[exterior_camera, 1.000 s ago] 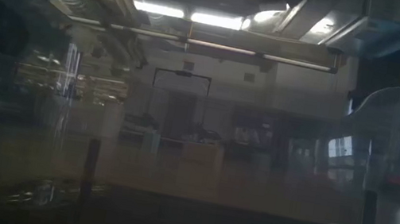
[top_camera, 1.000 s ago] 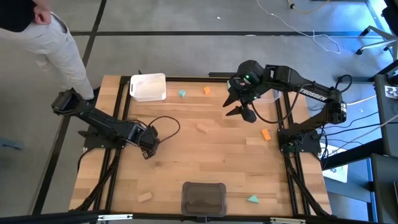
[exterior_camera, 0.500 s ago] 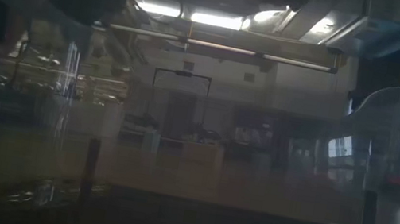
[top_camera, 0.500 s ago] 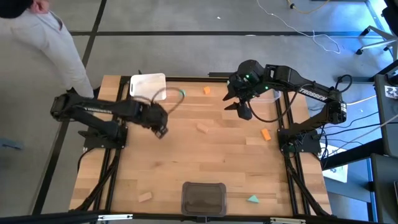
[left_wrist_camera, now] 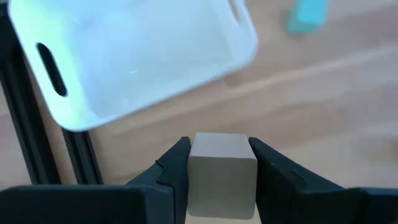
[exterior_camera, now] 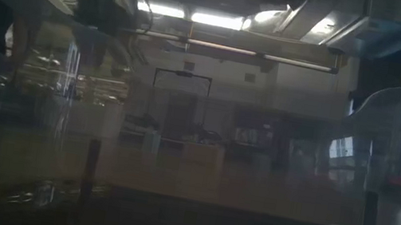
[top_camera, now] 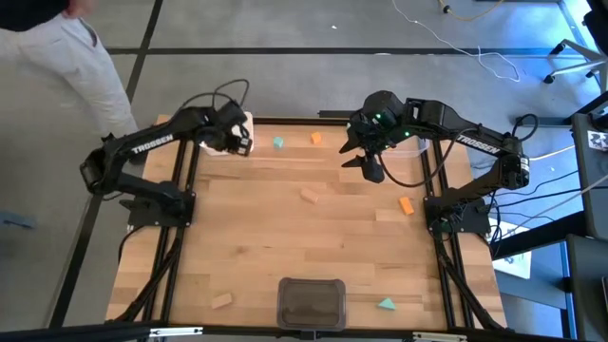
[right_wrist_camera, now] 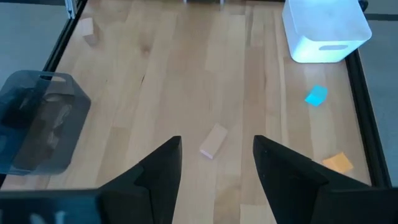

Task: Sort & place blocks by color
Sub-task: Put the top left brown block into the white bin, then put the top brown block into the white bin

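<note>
My left gripper (top_camera: 241,144) hangs at the far left of the table, by the near right corner of the white tray (top_camera: 224,133), shut on a pale wood block (left_wrist_camera: 222,175). In the left wrist view the white tray (left_wrist_camera: 137,56) lies just ahead of the block. My right gripper (top_camera: 367,163) hovers open over the far right part of the table, with nothing between its fingers (right_wrist_camera: 163,168). Loose on the tabletop lie a teal block (top_camera: 278,142), an orange block (top_camera: 315,138), a pale block (top_camera: 310,195) and another orange block (top_camera: 407,204). My left gripper pinches the pale wood block by two opposite side faces (left_wrist_camera: 198,169), one finger on each. The fingers slant down toward the table's far edge. The block is lifted clear of the table, its end face toward the tray.
A dark grey tray (top_camera: 311,302) stands at the near edge, with a pale block (top_camera: 221,300) to its left and a teal block (top_camera: 387,304) to its right. A person (top_camera: 66,57) stands beyond the far left corner. The table's middle is bare wood but for a pale block.
My left gripper has swung from the left middle of the table toward the far edge and risen, rolling as it went. It now stands at the white tray's corner.
</note>
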